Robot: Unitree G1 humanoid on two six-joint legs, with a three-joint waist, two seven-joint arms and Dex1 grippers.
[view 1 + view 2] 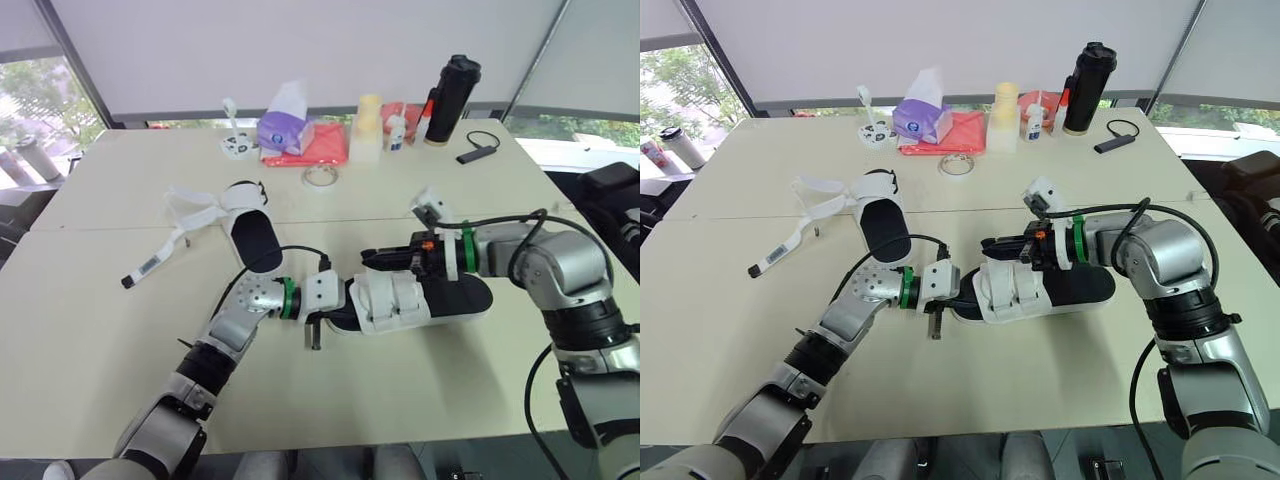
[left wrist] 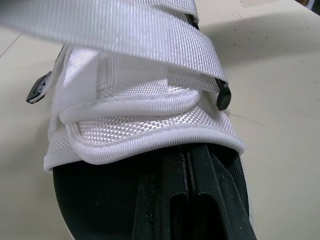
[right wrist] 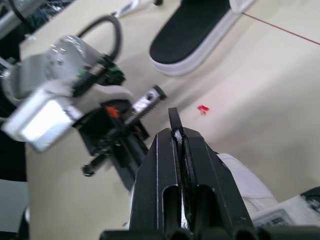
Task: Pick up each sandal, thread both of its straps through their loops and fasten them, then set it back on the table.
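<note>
One sandal (image 1: 400, 300), white-strapped with a black footbed, lies mid-table between my grippers. My left gripper (image 1: 330, 308) is shut on its toe end; the left wrist view has the fingers (image 2: 210, 195) pressed together at the footbed, with the two white straps (image 2: 150, 45) across the upper. My right gripper (image 1: 375, 260) hovers over the straps, shut on a strap's black tip (image 3: 174, 119). The second sandal (image 1: 250, 235) rests further back on the left, its straps (image 1: 195, 210) loose and splayed outward.
A white strap of the second sandal stretches out to its left. Along the far edge stand a tape roll (image 1: 320, 178), purple tissue pack (image 1: 285, 125), red cloth (image 1: 322, 145), pale bottle (image 1: 369, 128), black flask (image 1: 452, 98) and a black dongle (image 1: 478, 152).
</note>
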